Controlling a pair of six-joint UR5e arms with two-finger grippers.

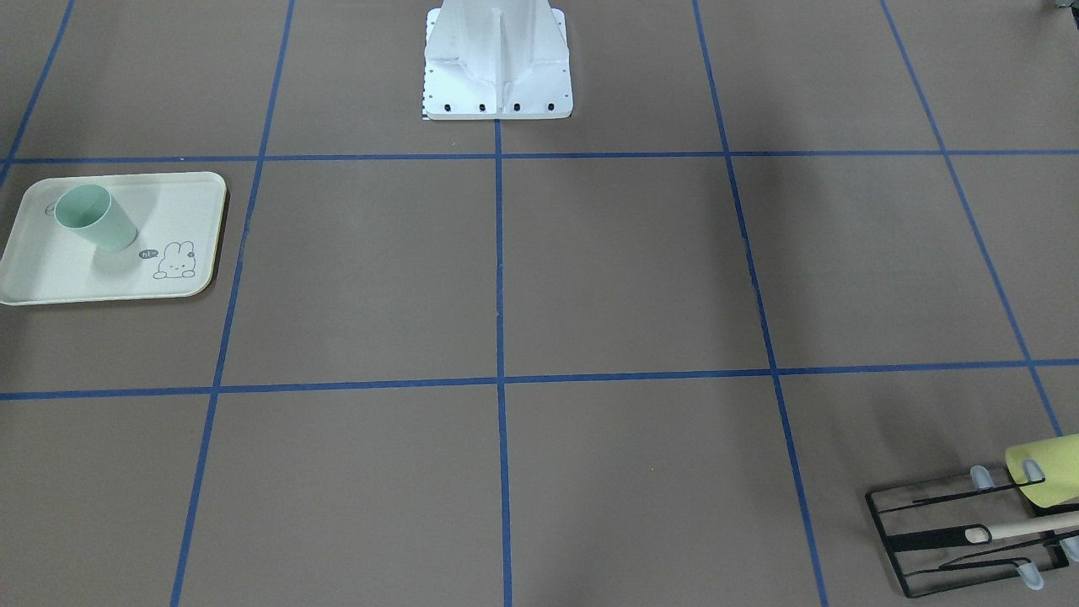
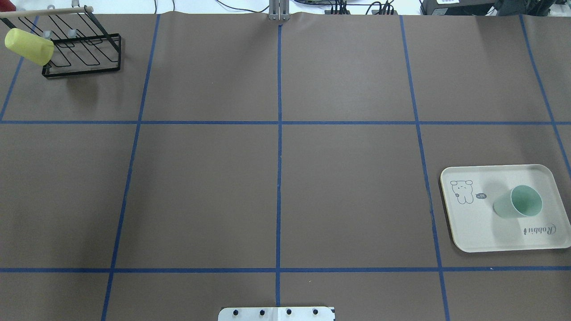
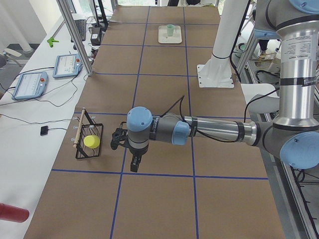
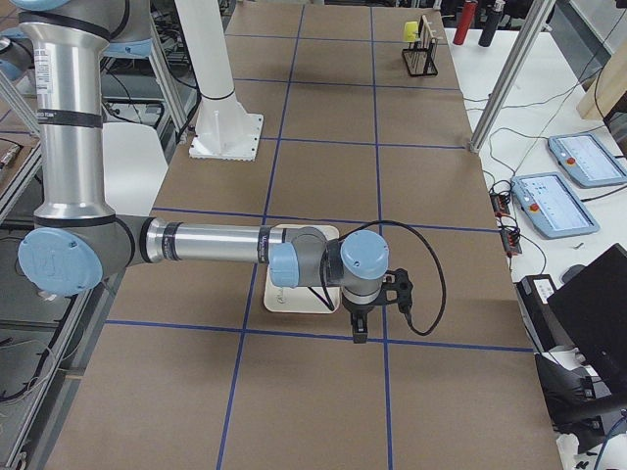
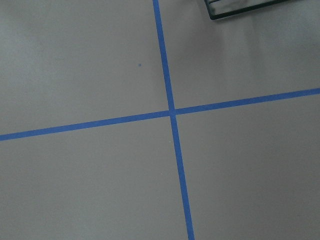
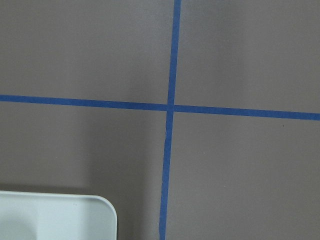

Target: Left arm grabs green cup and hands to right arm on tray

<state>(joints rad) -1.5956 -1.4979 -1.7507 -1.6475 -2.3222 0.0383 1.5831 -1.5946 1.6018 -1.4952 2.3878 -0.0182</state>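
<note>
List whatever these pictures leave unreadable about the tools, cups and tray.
- Left tool: seen only in exterior left view, small; open or shut unclear.
- Right tool: only in exterior right view; same doubt.
- Green cup: hidden behind the right arm in exterior right view.
- Yellow-green cup: cut by front-facing view's right edge.

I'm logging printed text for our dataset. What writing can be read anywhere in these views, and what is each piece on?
"Rabbit": script on the tray, upside down in the overhead view.
"hi": apparently, in the small speech bubble beside the rabbit drawing on that tray.
Sticker on the left arm: print too small to read.
No other text is legible.
</note>
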